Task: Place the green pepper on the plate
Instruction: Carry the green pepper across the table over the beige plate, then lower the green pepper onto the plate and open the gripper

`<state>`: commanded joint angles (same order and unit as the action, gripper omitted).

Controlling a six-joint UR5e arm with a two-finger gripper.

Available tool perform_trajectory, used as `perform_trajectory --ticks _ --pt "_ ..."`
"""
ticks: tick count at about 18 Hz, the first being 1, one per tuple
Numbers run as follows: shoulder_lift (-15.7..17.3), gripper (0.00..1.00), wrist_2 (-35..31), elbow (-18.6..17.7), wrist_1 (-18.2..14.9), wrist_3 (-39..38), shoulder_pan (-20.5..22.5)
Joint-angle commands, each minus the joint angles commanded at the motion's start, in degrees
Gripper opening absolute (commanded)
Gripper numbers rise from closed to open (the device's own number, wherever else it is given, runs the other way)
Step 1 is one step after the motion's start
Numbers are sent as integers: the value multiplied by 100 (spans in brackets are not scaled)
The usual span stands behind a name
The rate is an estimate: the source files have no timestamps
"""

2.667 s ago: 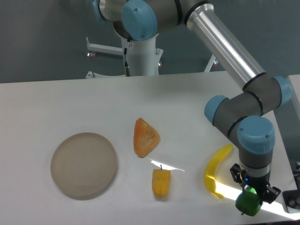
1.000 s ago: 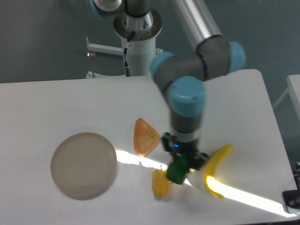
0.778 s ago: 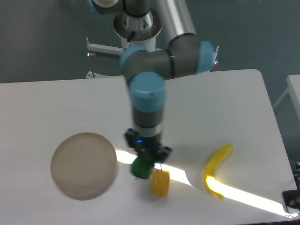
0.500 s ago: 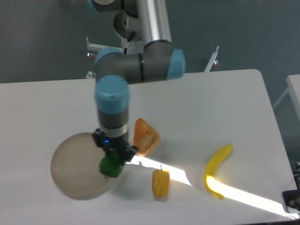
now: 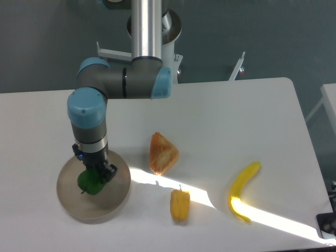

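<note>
The green pepper [image 5: 89,182] is dark green and glossy, held in my gripper [image 5: 93,176] over the middle of the plate [image 5: 115,197]. The plate is a round beige-grey dish at the table's front left. The gripper points straight down and its fingers are shut on the pepper's top. I cannot tell whether the pepper touches the plate or hangs above it.
An orange wedge-shaped piece of food [image 5: 163,153] lies right of the plate. A yellow-orange pepper [image 5: 180,205] lies near the front edge. A banana [image 5: 242,192] lies at the front right. The arm's base [image 5: 157,31] stands behind the table.
The gripper has carried the green pepper from the front right corner leftwards across the table, past the yellow-orange pepper, to over the plate's middle.
</note>
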<state>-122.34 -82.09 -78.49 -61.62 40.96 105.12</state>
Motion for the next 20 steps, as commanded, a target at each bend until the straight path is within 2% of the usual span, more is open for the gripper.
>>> perform_trajectory --ticks 5,9,16,20 --pt "-131 24 0 -35 115 -36 -9" --pt "-255 24 0 -70 448 0 -26" --pt "-264 24 35 -70 457 0 -26" --pt "-246 27 36 -70 457 9 -26"
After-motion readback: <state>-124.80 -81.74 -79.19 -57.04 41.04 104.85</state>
